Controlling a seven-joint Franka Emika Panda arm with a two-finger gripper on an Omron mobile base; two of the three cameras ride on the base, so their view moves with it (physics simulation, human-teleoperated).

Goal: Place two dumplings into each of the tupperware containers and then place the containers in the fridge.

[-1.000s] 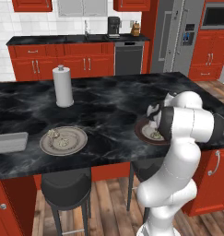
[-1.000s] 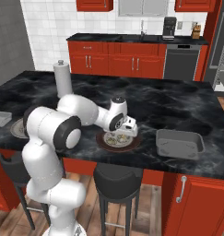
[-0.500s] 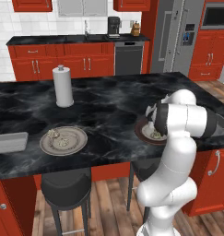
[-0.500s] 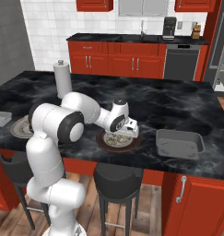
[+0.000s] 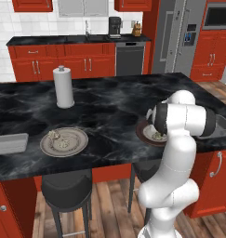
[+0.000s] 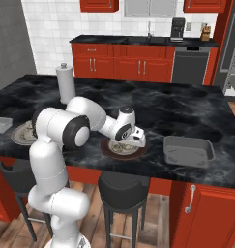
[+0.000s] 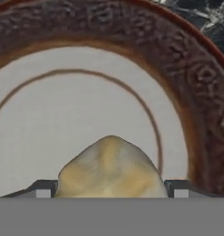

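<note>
While our gripper [image 7: 111, 191] sits low over the brown-rimmed plate [image 7: 196, 92], its two dark tips stand on either side of a dumpling [image 7: 111, 168], apart from each other with the dough between them. We cannot tell from the hand view whether the pads already press the dough or merely flank it, so we treat the grasp as unfinished. To do this step well, we judge that the jaws should close gently and evenly: the dumpling looks soft and lumpy, and a hard squeeze could squash it or squirt it out sideways. It also seems wise to keep the hand centred, since the dough's peak lies about midway between the tips. Lifting straight up, clear of the raised rim, should keep the plate from being dragged.

Moving outward, the plate rests on the black marble island counter [image 6: 186, 104] near its front edge. Just beyond it, toward the counter's end, lies one of the tupperware containers [image 6: 189, 151], which we judge the natural target. In the left base view a second plate [image 5: 64, 142] holds more dumplings, with the other container [image 5: 9, 143] just beside it and a paper towel roll [image 5: 63, 87] behind. The fridge [image 5: 182, 37] stands well apart, across the kitchen.
</note>
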